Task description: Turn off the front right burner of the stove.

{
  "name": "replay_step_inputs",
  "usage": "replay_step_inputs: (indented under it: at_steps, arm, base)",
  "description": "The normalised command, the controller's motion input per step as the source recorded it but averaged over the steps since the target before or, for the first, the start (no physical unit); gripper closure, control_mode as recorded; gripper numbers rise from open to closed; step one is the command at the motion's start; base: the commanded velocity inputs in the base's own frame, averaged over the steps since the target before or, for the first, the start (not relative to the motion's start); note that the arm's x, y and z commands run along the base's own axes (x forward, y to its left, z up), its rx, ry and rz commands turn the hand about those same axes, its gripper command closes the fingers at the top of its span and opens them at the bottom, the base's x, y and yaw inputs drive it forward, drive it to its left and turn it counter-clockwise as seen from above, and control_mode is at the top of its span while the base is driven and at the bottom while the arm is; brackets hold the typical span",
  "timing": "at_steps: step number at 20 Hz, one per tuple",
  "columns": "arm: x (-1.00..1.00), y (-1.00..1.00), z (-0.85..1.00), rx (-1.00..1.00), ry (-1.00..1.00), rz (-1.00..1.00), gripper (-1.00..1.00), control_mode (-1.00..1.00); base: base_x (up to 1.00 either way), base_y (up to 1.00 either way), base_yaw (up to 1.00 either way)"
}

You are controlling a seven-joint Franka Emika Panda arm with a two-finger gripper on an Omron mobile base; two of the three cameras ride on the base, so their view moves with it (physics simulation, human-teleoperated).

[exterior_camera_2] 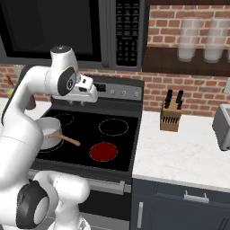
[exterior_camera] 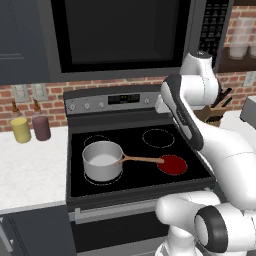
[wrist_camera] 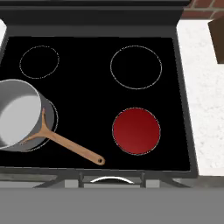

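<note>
The front right burner (wrist_camera: 136, 131) glows solid red inside its thin pale ring, so by my judgement nothing of the task is done yet; the zone is plainly on, and the whole of the work is left: reach the steel back panel (exterior_camera: 112, 102), find the knob that governs this zone, and turn it until the red goes dark. I cannot tell from here which knob that is; the small knobs (exterior_camera_2: 124, 93) sit in a row on either side of the digital display (exterior_camera: 123, 98) and look alike.

My gripper (exterior_camera_2: 76, 103) hangs high above the stove (exterior_camera: 141, 176), well short of the back panel and well apart from the glass; whether my fingers stand wide or narrow I cannot tell, for they are too small and dark in the right base view, and I hold nothing that I can see.

The cooktop is flat, glossy black glass, hard and smooth; the other three zones are dark with only fine pale rings. A steel saucepan (wrist_camera: 16, 114), round, matte grey inside, sits on the front left zone; its slim wooden handle (wrist_camera: 70, 146) reaches toward the red burner and ends just beside it in the hand view. The panel is brushed metal; the wall (exterior_camera_2: 197, 85) behind is rough red brick.
</note>
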Motion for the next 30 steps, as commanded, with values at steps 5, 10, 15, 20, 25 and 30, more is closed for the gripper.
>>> replay_step_inputs:
  at_steps: [5, 10, 15, 20, 25, 30]
  arm:
    - [-0.03, -0.43, -0.18, 0.02, -0.05, -0.06, -1.00, -1.00]
    - [-0.11, -0.97, -0.40, 0.09, -0.18, -0.16, -1.00, -1.00]
    - [0.00, -0.77, -0.52, 0.14, -0.13, -0.24, -1.00, -1.00]
    - [0.22, -0.21, -0.40, 0.22, -0.17, -0.27, -1.00, -1.00]
    - [0.11, -0.33, -0.02, 0.43, -0.06, -0.18, -1.00, -1.00]
    - [0.14, -0.41, 0.14, 0.34, -0.01, -0.07, -1.00, -1.00]
  base:
    - [0.00, 0.00, 0.00]
    - [0.00, 0.00, 0.00]
    - [0.00, 0.00, 0.00]
    - [0.00, 0.00, 0.00]
    - [0.00, 0.00, 0.00]
    - [0.00, 0.00, 0.00]
